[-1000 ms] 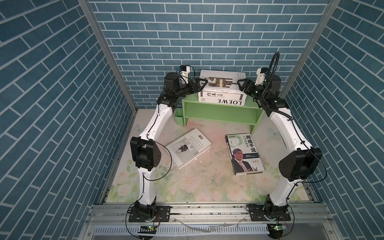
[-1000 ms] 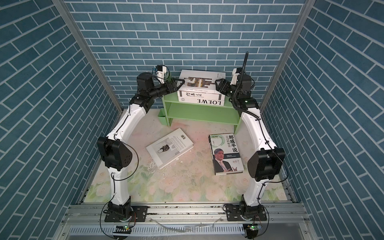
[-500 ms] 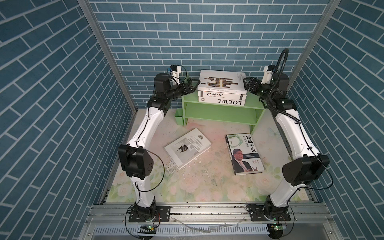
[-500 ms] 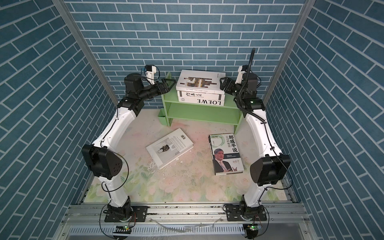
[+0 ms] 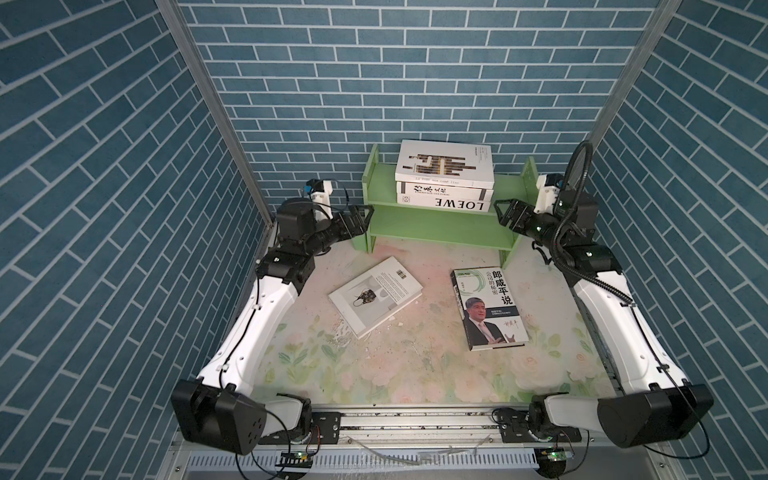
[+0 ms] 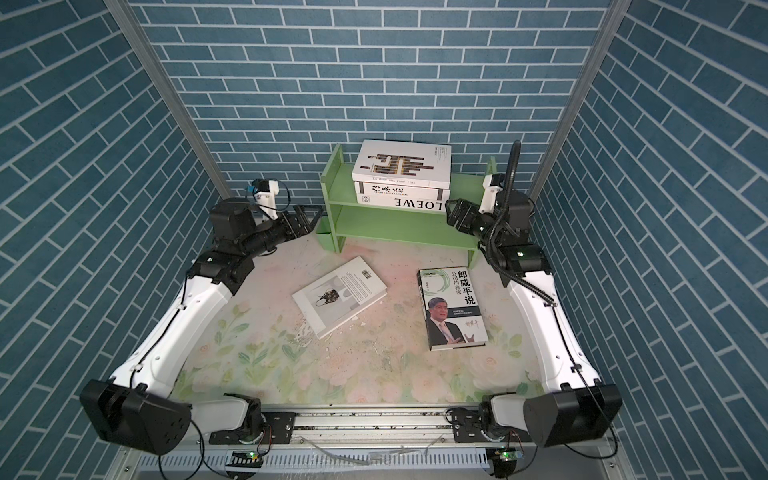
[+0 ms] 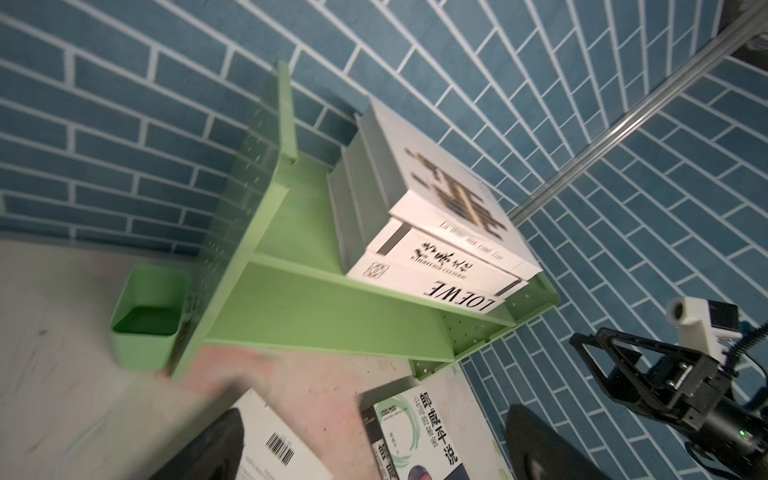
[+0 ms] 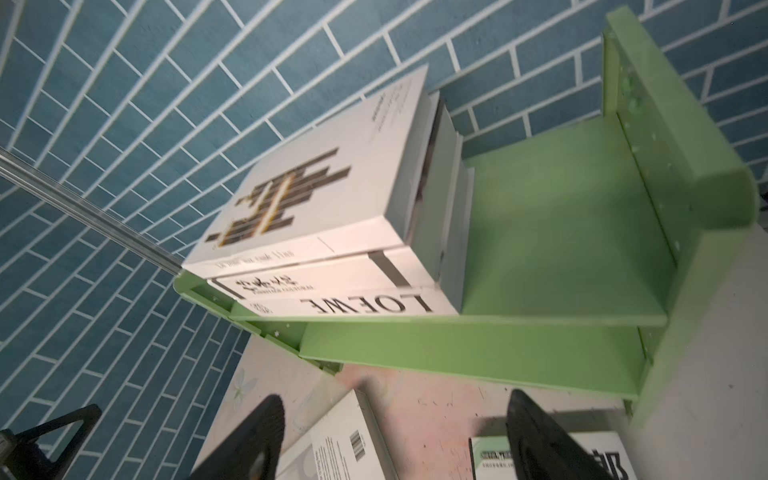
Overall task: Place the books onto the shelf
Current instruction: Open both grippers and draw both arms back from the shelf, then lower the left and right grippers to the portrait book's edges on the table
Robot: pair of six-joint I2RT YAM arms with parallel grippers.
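**Three up on the shelf (image 5: pixel 436 226), two down on the bench (image 5: pixel 415 374)**

Finds a stack of books (image 5: pixel 446 178) lying flat on the shelf's top tier, LOEWE spine lowest. Finds two more flat on the bench, well apart: barcode-backed book (image 5: pixel 376 295) toward the left, portrait book (image 5: pixel 488 309) toward the right. Shows left claw (image 5: pixel 362 217) beside the shelf's left panel and right claw (image 5: pixel 503 212) beside the right panel, each spread apart and gripping nothing.

Both top views are bright, sharp and evenly lit from above, with soft shadows under the shelf (image 5: pixel 436 220) and brick walls (image 5: pixel 104 187) bowed at the edges; both wrist views are dimmer and blurred.
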